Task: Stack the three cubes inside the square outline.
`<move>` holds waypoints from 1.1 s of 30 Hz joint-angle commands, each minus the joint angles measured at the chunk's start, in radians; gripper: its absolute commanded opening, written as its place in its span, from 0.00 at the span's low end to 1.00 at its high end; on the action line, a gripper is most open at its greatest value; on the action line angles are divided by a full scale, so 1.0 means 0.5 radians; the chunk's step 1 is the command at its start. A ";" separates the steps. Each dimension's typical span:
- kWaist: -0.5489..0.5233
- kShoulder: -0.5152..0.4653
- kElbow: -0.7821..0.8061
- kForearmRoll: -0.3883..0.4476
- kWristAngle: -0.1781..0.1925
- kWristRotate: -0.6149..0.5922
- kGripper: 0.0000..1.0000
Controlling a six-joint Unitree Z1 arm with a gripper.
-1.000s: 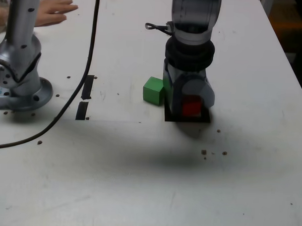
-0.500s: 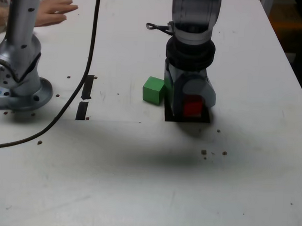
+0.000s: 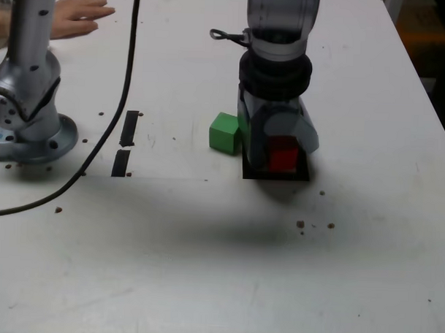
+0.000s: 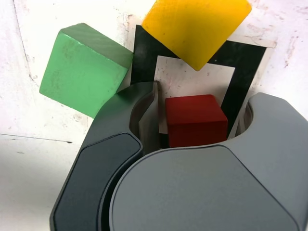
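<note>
The red cube (image 3: 283,155) (image 4: 195,120) rests on the table inside the black square outline (image 3: 275,176) (image 4: 244,72). My gripper (image 3: 281,160) (image 4: 196,115) stands over it, open, one finger on each side with a thin gap between each finger and the cube. The green cube (image 3: 225,133) (image 4: 84,67) sits just outside the outline, at the exterior view's left of the gripper. The yellow cube (image 4: 195,29) lies turned at an angle across the outline's far edge, overlapping the tape. It is hidden behind the gripper in the exterior view.
The arm's base (image 3: 30,123) stands at the exterior view's left, with a black cable (image 3: 126,97) running past two short tape strips (image 3: 129,128). A person's hand (image 3: 78,15) rests at the far left. Small dark specks (image 3: 301,225) dot the table in front of the outline.
The jaws have spread apart and let go of the red cube, which stays in the outline. The wrist and the cable have shifted slightly to the exterior view's left.
</note>
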 commanded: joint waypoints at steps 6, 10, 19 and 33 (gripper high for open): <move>0.003 -0.142 0.004 0.076 0.015 0.019 0.70; 0.003 -0.235 0.010 0.128 0.042 0.017 0.71; 0.030 -0.366 0.016 0.212 0.174 0.062 0.73; 0.152 -0.431 0.031 0.240 0.334 0.677 0.74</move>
